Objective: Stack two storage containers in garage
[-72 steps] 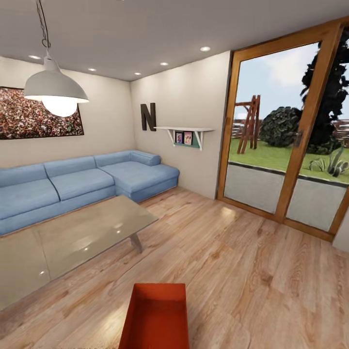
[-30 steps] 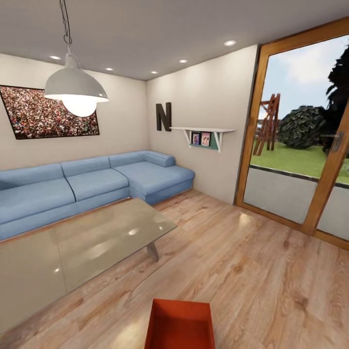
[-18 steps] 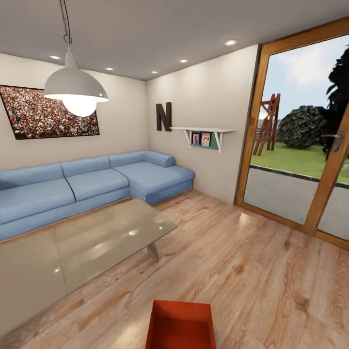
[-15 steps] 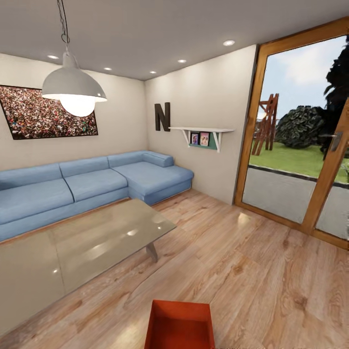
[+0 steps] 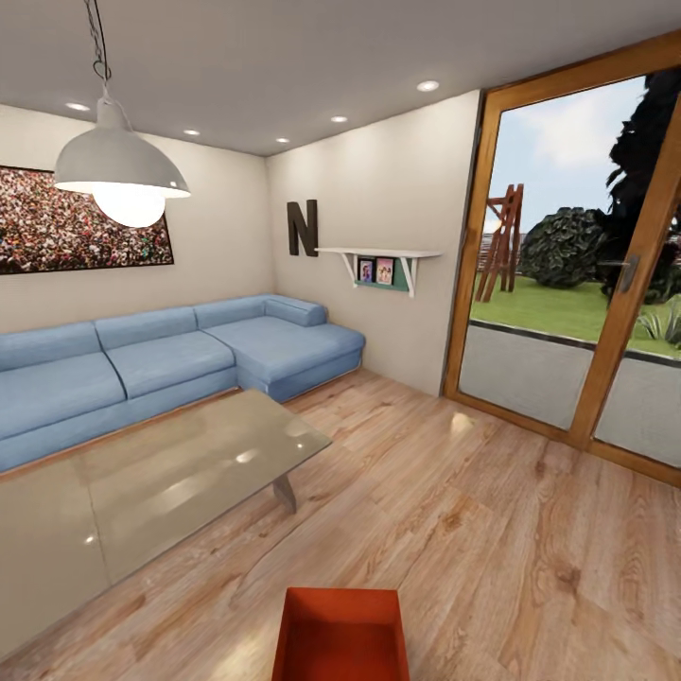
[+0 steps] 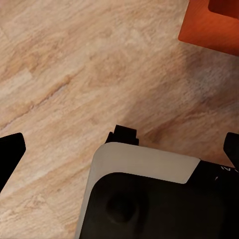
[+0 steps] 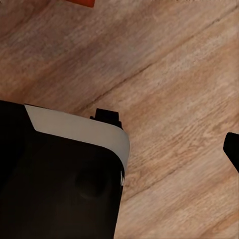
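Observation:
One orange-red storage container [image 5: 340,634] sits low at the bottom centre of the head view, open top up, on the light wood floor of the living room. Its corner also appears in the left wrist view [image 6: 209,25], and a sliver of the container shows in the right wrist view [image 7: 79,2]. My left gripper [image 6: 122,154] is open, its black fingertips [image 6: 10,154] far apart over the planks and holding nothing. My right gripper [image 7: 119,149] is open too, with one fingertip [image 7: 233,149] visible. The garage is out of view.
A glass coffee table [image 5: 170,473] stands at the left, with a blue corner sofa [image 5: 170,359] behind it. Wood-framed glass doors [image 5: 567,284] fill the right wall. A pendant lamp [image 5: 118,175] hangs at the upper left. My black and white base [image 6: 149,199] is below both wrists.
The whole head view has swung, first leftward and in the last half second back to the right. The container keeps its place at the bottom centre.

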Available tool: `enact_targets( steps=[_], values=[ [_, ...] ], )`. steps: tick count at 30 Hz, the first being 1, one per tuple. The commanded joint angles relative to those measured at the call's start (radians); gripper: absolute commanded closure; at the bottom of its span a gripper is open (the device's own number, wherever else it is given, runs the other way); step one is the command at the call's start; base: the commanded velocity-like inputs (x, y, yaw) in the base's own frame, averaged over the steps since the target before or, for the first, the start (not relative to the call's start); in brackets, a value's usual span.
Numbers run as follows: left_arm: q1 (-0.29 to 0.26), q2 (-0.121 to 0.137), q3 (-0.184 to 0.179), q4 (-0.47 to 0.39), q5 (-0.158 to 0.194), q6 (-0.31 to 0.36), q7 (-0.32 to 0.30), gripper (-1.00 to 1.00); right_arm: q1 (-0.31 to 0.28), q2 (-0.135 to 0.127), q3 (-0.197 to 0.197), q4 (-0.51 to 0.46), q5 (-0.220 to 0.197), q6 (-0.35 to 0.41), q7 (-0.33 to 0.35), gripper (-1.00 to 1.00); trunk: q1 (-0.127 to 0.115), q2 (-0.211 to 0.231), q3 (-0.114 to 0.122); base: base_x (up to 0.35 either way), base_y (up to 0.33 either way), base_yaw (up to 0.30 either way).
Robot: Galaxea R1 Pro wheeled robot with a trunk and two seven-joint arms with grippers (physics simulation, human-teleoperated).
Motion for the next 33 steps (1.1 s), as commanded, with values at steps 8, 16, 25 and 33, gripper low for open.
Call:
enact_targets(
  steps=[8, 16, 25, 33],
  values=[
    [-0.001, 0.000, -0.002, 0.001, 0.008, -0.003, 0.006, -1.00, -0.001, 0.000, 0.012, 0.003, -0.005, -0.006, -0.001, -1.00, 0.000, -0.001, -0.001, 0.000, 0.040, -0.001],
    [0.000, -0.002, -0.002, 0.001, 0.008, -0.003, 0.010, -1.00, -0.001, 0.000, 0.007, 0.003, -0.013, -0.006, -0.001, -1.00, 0.000, -0.001, -0.001, 0.000, 0.130, 0.000],
    [0.000, -0.002, -0.002, 0.001, 0.007, -0.003, 0.010, -1.00, -0.001, 0.002, 0.002, 0.003, -0.016, -0.006, -0.002, -1.00, 0.000, -0.001, -0.001, 0.000, 0.008, -0.068],
    [0.000, -0.002, -0.002, 0.001, 0.008, -0.003, 0.010, -1.00, -0.001, 0.001, 0.003, 0.003, -0.015, -0.006, -0.002, -1.00, 0.000, -0.001, -0.001, 0.000, 0.000, -0.152]
  ],
)
